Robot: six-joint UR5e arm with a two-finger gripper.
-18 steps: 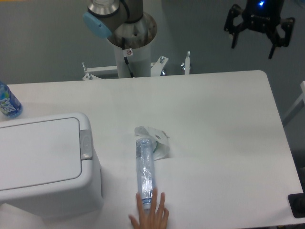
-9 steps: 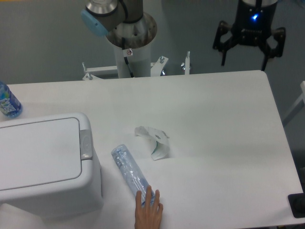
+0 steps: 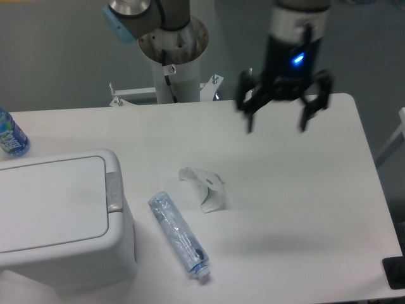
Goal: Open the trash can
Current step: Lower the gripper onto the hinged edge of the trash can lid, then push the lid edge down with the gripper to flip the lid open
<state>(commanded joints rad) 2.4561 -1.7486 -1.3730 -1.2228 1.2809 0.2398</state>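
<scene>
The trash can (image 3: pixel 60 218) is a big white box at the front left of the table, lid flat and closed, with a grey push-button latch (image 3: pixel 114 190) on its right edge. My gripper (image 3: pixel 277 123) hangs in the air over the back right part of the table, far to the right of the can. Its fingers (image 3: pixel 249 113) are spread wide apart with nothing between them, and a blue light glows on its body. The gripper looks motion-blurred.
A clear plastic bottle (image 3: pixel 178 234) lies on its side just right of the can. Crumpled white paper (image 3: pixel 205 185) sits behind it. A blue-labelled bottle (image 3: pixel 11 136) stands at the far left edge. The arm's base column (image 3: pixel 175 57) rises behind the table.
The gripper has swept level to the front and left from the back right corner. A hand that turned the lying bottle has withdrawn from view.
</scene>
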